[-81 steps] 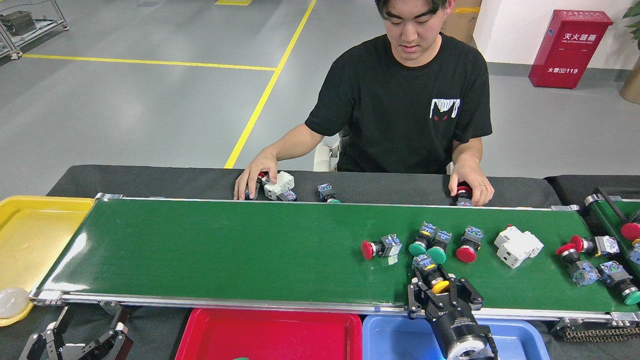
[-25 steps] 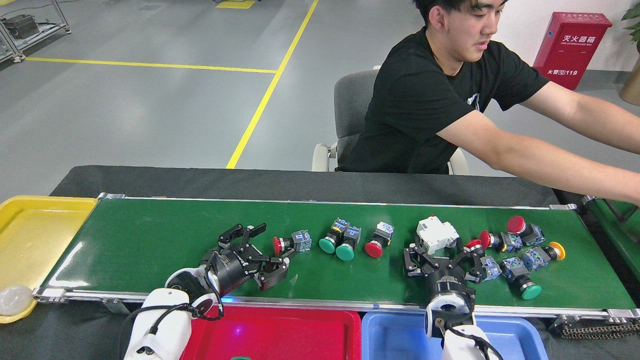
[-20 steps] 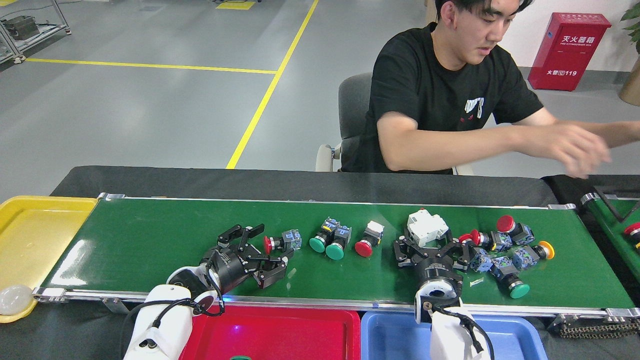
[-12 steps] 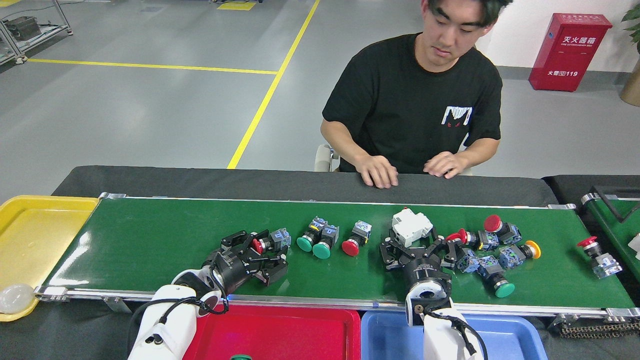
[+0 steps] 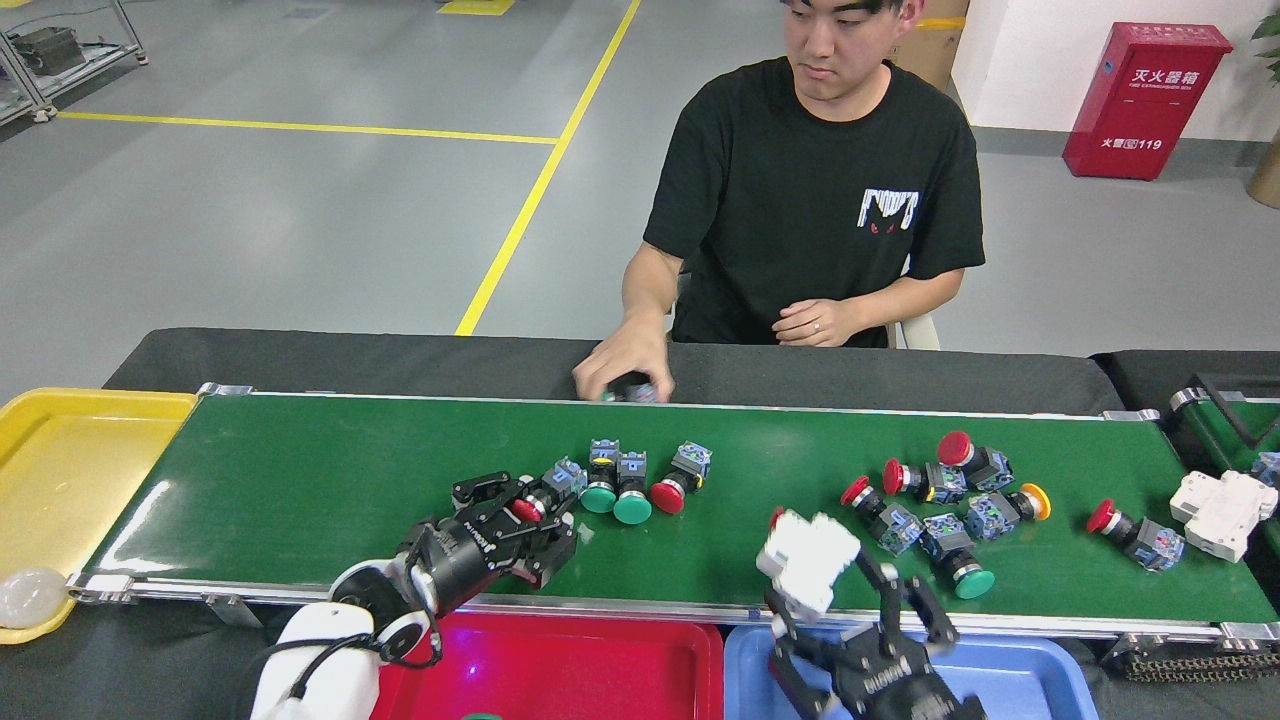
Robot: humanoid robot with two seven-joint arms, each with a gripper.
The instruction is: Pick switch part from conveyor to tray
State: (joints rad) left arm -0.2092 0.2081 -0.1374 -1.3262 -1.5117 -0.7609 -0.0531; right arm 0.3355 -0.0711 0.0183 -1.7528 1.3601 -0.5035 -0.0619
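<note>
Switch part, white block type (image 5: 808,560), sits loosely in the right gripper (image 5: 835,600), lifted over the near rail of the conveyor (image 5: 300,480), just above the far edge of the blue tray (image 5: 1040,675). Gripper fingers (image 5: 915,605) splay up around the block; grasp is opening.

Left gripper (image 5: 515,520) lies low on the belt, clenched on a red-capped push-button switch (image 5: 535,500) whose blue-grey contact block pokes out toward the belt centre.

Just right of that: 2 green-capped switches (image 5: 615,485) side by side, touching, then 1 red-capped switch (image 5: 680,478) beside them.

Further right on the belt: a cluster of 5 switches (image 5: 940,500), with red, yellow and green caps, bodies touching or nearly so. Well apart at the right end: 1 red-capped switch (image 5: 1135,530) and a second white block (image 5: 1222,510) at the belt edge.

Red tray (image 5: 560,670) sits beside the blue one, under the near rail. Yellow tray (image 5: 60,480) at the left end of the belt.

Person in black T-shirt (image 5: 820,190) sits behind the black worktop (image 5: 350,360); 1 hand (image 5: 625,365) rests on a small part at the far rail.
</note>
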